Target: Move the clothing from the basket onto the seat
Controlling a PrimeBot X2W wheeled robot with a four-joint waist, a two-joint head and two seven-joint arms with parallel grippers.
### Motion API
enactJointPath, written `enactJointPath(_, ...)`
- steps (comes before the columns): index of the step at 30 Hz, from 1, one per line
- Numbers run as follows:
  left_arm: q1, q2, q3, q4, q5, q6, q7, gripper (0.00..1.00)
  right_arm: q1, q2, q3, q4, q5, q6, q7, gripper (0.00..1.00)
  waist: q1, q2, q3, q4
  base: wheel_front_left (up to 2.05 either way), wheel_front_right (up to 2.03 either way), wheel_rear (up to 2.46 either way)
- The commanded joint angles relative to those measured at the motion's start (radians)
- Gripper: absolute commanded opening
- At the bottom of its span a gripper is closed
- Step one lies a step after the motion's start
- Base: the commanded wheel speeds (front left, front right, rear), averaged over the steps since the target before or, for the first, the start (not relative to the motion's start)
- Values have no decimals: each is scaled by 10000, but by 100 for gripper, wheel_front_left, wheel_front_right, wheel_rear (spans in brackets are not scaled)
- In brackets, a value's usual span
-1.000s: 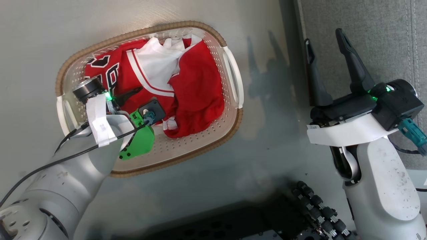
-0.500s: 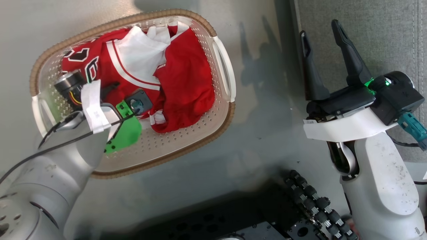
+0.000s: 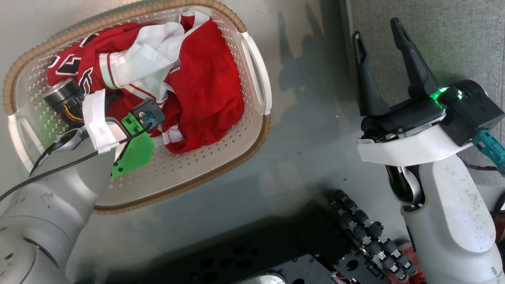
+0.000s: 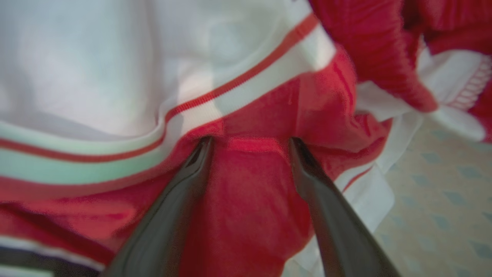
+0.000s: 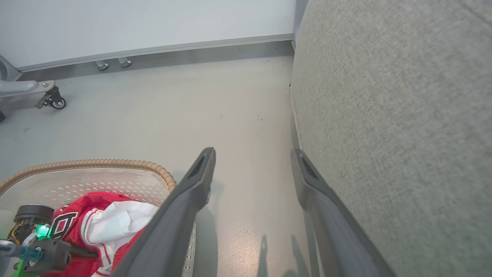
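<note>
Now, at the left, the basket (image 3: 189, 165) on the floor (image 3: 307, 157) holds all the clothing (image 3: 205, 86). The head camera has swung since a second ago, so the basket shows nearer that view's upper-left corner. The jersey's white fold has bunched leftward toward the lettering. The left tool (image 4: 250, 144) is sunk in the pile, fingers spread, tips pressed into red cloth. At the right, the right tool (image 3: 375, 29) stays wide open over the floor, just beside the seat (image 3: 446, 39).

The clothing (image 3: 205, 90) is lying in the basket (image 3: 197, 161), which is sitting on the floor (image 3: 307, 118) left of the seat (image 3: 453, 39), apart from it.
</note>
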Motion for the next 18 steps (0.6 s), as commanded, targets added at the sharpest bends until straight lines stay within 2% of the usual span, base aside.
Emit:
enactJointPath(1, -157, 89, 6, 35, -70, 30, 34, 100, -147, -11, -44, -34, -31, 1, -23, 100, 0, 114, 67, -3, 0, 0, 0)
enactJointPath(12, -345, 153, -2, 63, -204, 183, 54, 100, -125, -17, -62, -67, 75, 1, -15, 100, 0, 114, 378, 4, 0, 0, 0)
enactJointPath(18, -160, 170, -8, 112, -328, 47, 551, 100, -98, -18, -49, -52, 149, -1, -14, 100, 0, 114, 529, -33, 0, 0, 0)
